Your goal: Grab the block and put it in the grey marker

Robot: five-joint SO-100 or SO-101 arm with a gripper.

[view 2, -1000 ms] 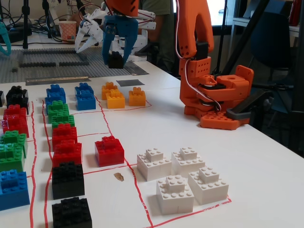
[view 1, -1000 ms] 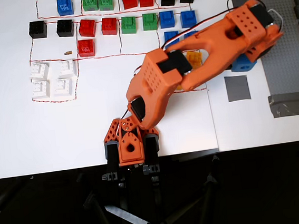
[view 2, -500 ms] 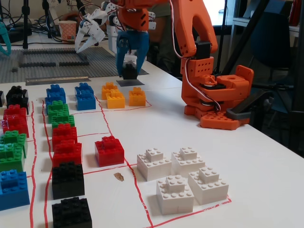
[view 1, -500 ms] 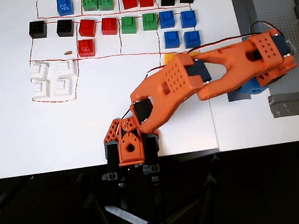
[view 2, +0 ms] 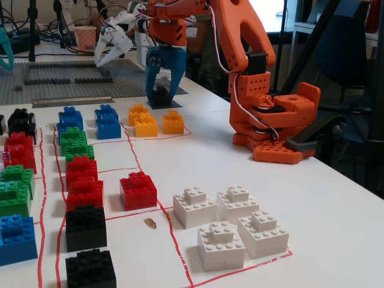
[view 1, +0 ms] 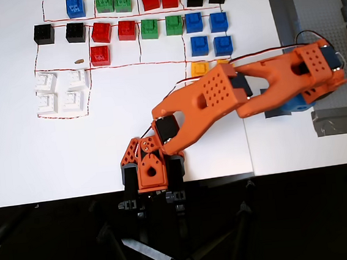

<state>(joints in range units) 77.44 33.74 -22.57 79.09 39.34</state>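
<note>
Lowered since earlier frame: gripper (view 2: 161, 96) now down at grey marker (view 2: 165, 105), block (view 2: 160, 95) clamped between blue fingers (view 2: 151, 75). Overhead view: arm hides block and most of marker (view 1: 275, 113). Contact between block and marker not discernible. Yellow cubes (view 2: 146, 125) just nearer camera on white table (view 2: 336, 228). Studded grey baseplate (view 2: 66, 75) behind gripper.

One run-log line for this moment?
gripper: shut on block | block: low over grey marker | release: not yet
</note>
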